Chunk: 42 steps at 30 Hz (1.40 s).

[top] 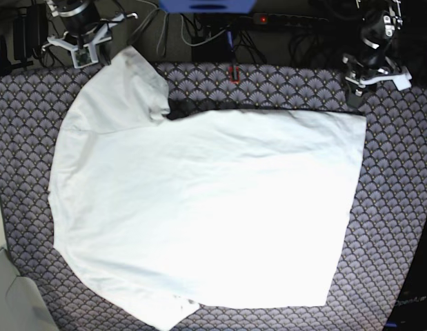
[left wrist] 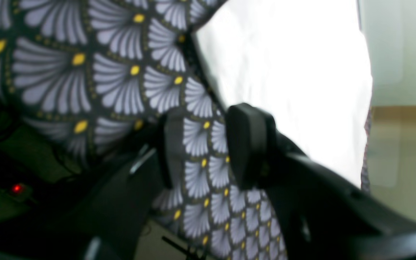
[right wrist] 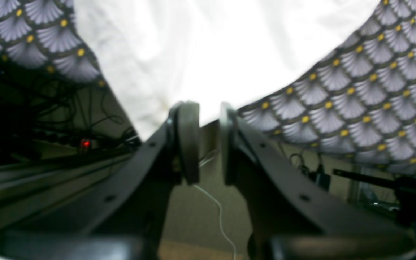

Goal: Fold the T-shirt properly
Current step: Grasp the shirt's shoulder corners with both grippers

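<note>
The white T-shirt lies spread flat on the fan-patterned cloth, with one sleeve at the back left and a hem corner at the back right. My right gripper hovers just behind the sleeve. In the right wrist view it is open a little and empty, with the shirt ahead of it. My left gripper is just behind the hem corner. In the left wrist view it is open and empty over the cloth, with the shirt beyond its right finger.
Cables and a power strip with a red light run along the table's back edge. A blue object sits at the back middle. A grey surface shows at the front left corner.
</note>
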### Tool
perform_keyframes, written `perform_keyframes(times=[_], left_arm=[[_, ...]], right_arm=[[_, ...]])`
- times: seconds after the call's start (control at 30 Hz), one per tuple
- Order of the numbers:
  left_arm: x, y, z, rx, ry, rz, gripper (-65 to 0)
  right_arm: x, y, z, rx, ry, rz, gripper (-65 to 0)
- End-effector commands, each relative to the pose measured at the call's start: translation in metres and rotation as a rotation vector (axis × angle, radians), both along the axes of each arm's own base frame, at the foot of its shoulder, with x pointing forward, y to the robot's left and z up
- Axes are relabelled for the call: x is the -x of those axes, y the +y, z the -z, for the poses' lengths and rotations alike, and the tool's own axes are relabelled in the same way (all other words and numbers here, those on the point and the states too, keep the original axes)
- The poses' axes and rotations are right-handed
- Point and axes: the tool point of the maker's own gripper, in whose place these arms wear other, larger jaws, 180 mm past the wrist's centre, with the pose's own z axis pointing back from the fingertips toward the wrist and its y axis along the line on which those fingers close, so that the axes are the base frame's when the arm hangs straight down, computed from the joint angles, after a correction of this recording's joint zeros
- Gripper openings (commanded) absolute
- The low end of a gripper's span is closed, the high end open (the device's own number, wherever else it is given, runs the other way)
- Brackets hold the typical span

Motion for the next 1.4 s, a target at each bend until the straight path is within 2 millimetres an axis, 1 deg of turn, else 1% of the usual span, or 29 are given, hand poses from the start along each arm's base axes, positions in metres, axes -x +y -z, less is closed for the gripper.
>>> perform_keyframes(times=[0.0, 0.07, 0.17, 0.23, 0.3, 0.37, 0.47, 0.5, 0.67, 0.73, 0.83, 0.87, 0.93, 1.0, 1.07, 1.17, 1.2, 1.37], left_arm=[[-0.007, 0.002, -0.011, -0.001, -0.045, -0.005, -40.4], [-0.008, 0.001, -0.012, 0.006, -0.052, -0.009, -36.2], [-0.017, -0.001, -0.014, 0.014, -0.073, -0.014, -25.8], [-0.017, -0.003, -0.009, 0.028, -0.065, -0.026, -21.2], [-0.020, -0.003, -0.005, 0.038, -0.063, -0.035, -20.5], [-0.017, -0.003, 0.002, 0.049, -0.047, -0.045, -20.5], [-0.022, -0.002, 0.006, 0.061, -0.049, -0.055, -20.5], [-0.021, -0.003, 0.009, 0.066, -0.043, -0.060, -20.5], [-0.030, -0.004, 0.008, 0.077, -0.060, -0.067, -20.6], [-0.035, -0.004, 0.005, 0.077, -0.071, -0.067, -20.6], [-0.043, -0.003, 0.002, 0.079, -0.082, -0.071, -20.7], [-0.043, -0.003, 0.005, 0.084, -0.076, -0.075, -21.3], [-0.046, -0.002, 0.009, 0.091, -0.074, -0.080, -25.7], [-0.044, -0.002, 0.016, 0.098, -0.059, -0.086, -33.9], [-0.046, -0.002, 0.016, 0.101, -0.061, -0.088, -43.4], [-0.046, -0.002, 0.016, 0.102, -0.060, -0.086, -53.9], [-0.046, -0.002, 0.017, 0.102, -0.059, -0.087, -55.2], [-0.047, -0.001, 0.014, 0.097, -0.065, -0.085, -54.9]], right_arm=[[-0.001, 0.002, -0.006, -0.004, -0.020, -0.013, -52.8], [-0.001, 0.000, -0.006, 0.003, -0.020, -0.022, -52.8], [-0.001, 0.000, -0.006, 0.005, -0.020, -0.024, -52.8], [-0.001, 0.000, -0.006, 0.005, -0.020, -0.024, -52.8], [-0.001, -0.002, -0.006, 0.014, -0.019, -0.034, -52.8], [-0.002, -0.004, -0.006, 0.020, -0.019, -0.039, -52.8], [-0.001, -0.004, -0.006, 0.021, -0.017, -0.040, -52.8], [-0.002, -0.004, -0.006, 0.022, -0.017, -0.041, -52.8], [-0.002, -0.008, -0.005, 0.035, -0.015, -0.054, -52.9], [-0.008, -0.008, -0.007, 0.036, -0.030, -0.053, -52.9], [-0.009, -0.014, -0.006, 0.050, -0.015, -0.041, -52.9], [-0.013, -0.014, -0.006, 0.051, -0.016, -0.040, -52.9], [-0.013, -0.010, -0.004, 0.044, 0.002, -0.071, -52.9], [-0.013, -0.011, -0.002, 0.048, 0.015, -0.074, -52.9], [-0.016, -0.012, -0.003, 0.049, 0.008, -0.072, -52.9], [-0.017, -0.012, -0.004, 0.049, 0.001, -0.070, -52.8], [-0.017, -0.012, -0.004, 0.049, 0.001, -0.070, -52.8], [-0.018, -0.011, -0.006, 0.049, -0.003, -0.074, -52.7]])
